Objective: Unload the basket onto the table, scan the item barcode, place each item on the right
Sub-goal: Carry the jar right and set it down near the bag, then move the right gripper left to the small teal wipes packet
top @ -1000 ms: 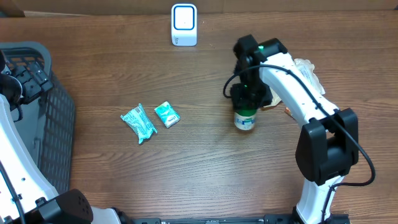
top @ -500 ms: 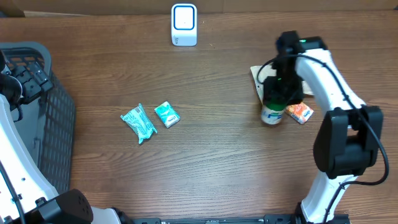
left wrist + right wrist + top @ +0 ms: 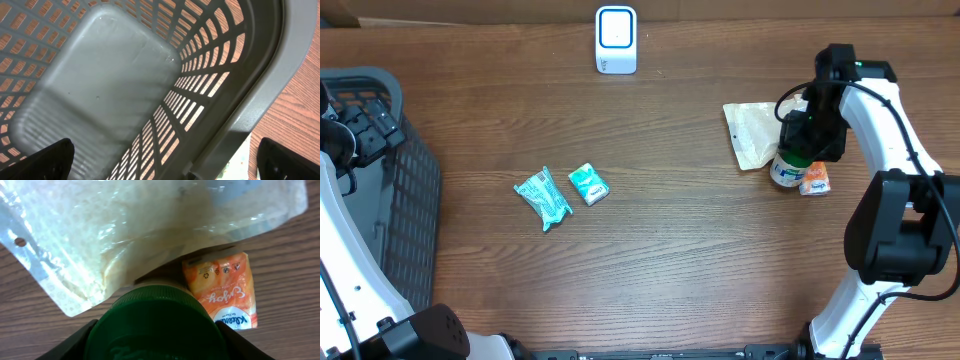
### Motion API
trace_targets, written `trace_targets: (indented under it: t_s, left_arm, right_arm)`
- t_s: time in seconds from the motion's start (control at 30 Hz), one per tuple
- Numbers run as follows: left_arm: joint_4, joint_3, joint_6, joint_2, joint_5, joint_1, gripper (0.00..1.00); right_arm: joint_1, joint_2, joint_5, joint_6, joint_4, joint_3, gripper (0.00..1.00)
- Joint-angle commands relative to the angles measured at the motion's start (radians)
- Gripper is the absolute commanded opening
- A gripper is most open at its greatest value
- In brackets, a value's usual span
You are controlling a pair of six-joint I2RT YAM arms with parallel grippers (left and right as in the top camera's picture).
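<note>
The bench [image 3: 670,260] was dark brown wood with a fine streaked grain. At its right side the right end effector [image 3: 802,148] pinched the bottle [image 3: 783,176] by its round, ribbed, dark green cap. The bottle was upright, with a white body and a green label. It sat between a flat, crinkled translucent pouch [image 3: 750,135] on its left and a small orange packet [image 3: 814,180] just beside it on the right. Whether the bottle's base touched the wood could not be told.

The scanner [image 3: 616,40], a rounded white block with a blue-ringed face, stood at the far edge near the middle, well apart from the bottle. Left of centre lay a shiny, wrinkled teal wrapper [image 3: 543,197] and, just beside it, a squarer teal packet [image 3: 588,184]. A grey plastic basket [image 3: 410,190] with slotted lattice walls stood at the far left.

The right wrist view showed a punched hole in the pouch's corner and the white script on the orange packet. The left wrist and overhead views showed the basket's smooth, solid floor, with the left end effector [image 3: 167,165] above it, fingers spread wide and holding nothing. Only the overhead view showed the scanner and the teal items.

In all there were one bottle, one pouch, one orange packet, two teal items, one scanner and one basket.
</note>
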State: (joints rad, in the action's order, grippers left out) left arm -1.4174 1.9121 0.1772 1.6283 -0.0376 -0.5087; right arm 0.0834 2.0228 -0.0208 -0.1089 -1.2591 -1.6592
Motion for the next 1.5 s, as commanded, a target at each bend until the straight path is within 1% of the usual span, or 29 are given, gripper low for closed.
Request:
trace_targets:
  t_s: [0.0, 0.03, 0.07, 0.13, 0.27, 0.37, 0.53, 0.67, 0.87, 0.97, 1.07, 1.17, 1.2, 1.23, 1.27, 1.33, 1.47]
  left_arm:
    - [0.001, 0.007, 0.006, 0.003, 0.003, -0.002, 1.0]
    - [0.001, 0.007, 0.006, 0.003, 0.003, -0.002, 1.0]
    - [0.001, 0.007, 0.006, 0.003, 0.003, -0.002, 1.0]
    - [0.001, 0.007, 0.006, 0.003, 0.003, -0.002, 1.0]
    - [0.001, 0.007, 0.006, 0.003, 0.003, -0.002, 1.0]
    - [0.001, 0.007, 0.006, 0.003, 0.003, -0.002, 1.0]
    - [0.001, 0.007, 0.006, 0.003, 0.003, -0.002, 0.99]
    - [0.001, 0.007, 0.006, 0.003, 0.003, -0.002, 0.99]
    - [0.001, 0.007, 0.006, 0.003, 0.003, -0.002, 0.99]
    - [0.001, 0.007, 0.006, 0.003, 0.003, -0.002, 1.0]
    - [0.001, 0.007, 0.006, 0.003, 0.003, -0.002, 1.0]
    - [0.001, 0.007, 0.006, 0.003, 0.003, -0.002, 1.0]
    - [0.001, 0.007, 0.006, 0.003, 0.003, -0.002, 1.0]
    - [0.001, 0.007, 0.006, 0.003, 0.003, -0.002, 0.99]
    - [0.001, 0.007, 0.006, 0.003, 0.003, -0.002, 1.0]
    - [0.001, 0.007, 0.006, 0.003, 0.003, -0.002, 1.0]
    - [0.001, 0.007, 0.006, 0.003, 0.003, -0.002, 1.0]
  right_arm:
    - [0.003, -0.013, 0.0, -0.022, -0.004, 0.004, 0.77]
    - [0.003, -0.013, 0.0, -0.023, -0.006, 0.004, 0.85]
    - [0.003, -0.013, -0.005, -0.023, -0.006, 0.004, 0.91]
    - [0.003, -0.013, -0.011, -0.023, -0.006, 0.003, 1.0]
    - [0.003, -0.014, -0.039, -0.023, -0.021, -0.017, 1.0]
    - [0.003, -0.021, -0.041, -0.022, -0.066, -0.075, 1.0]
    - [-0.01, -0.056, -0.046, -0.083, -0.202, -0.291, 1.0]
    - [-0.051, -0.066, -0.146, -0.101, -0.254, -0.417, 1.0]
    - [-0.154, -0.061, -0.344, -0.1, -0.188, -0.398, 1.0]
    - [-0.235, -0.061, -0.382, -0.101, -0.125, -0.347, 0.99]
    - [-0.325, -0.057, -0.409, -0.107, -0.054, -0.287, 0.9]
    - [-0.428, -0.057, -0.41, -0.149, 0.062, -0.203, 0.78]
    - [-0.465, -0.056, -0.407, -0.166, 0.108, -0.172, 0.71]
    - [-0.501, -0.054, -0.407, -0.183, 0.159, -0.138, 0.66]
    - [-0.552, -0.05, -0.405, -0.204, 0.233, -0.093, 0.57]
    - [-0.607, -0.042, -0.396, -0.248, 0.321, -0.045, 0.42]
    - [-0.7, -0.006, -0.372, -0.366, 0.451, 0.006, 0.19]
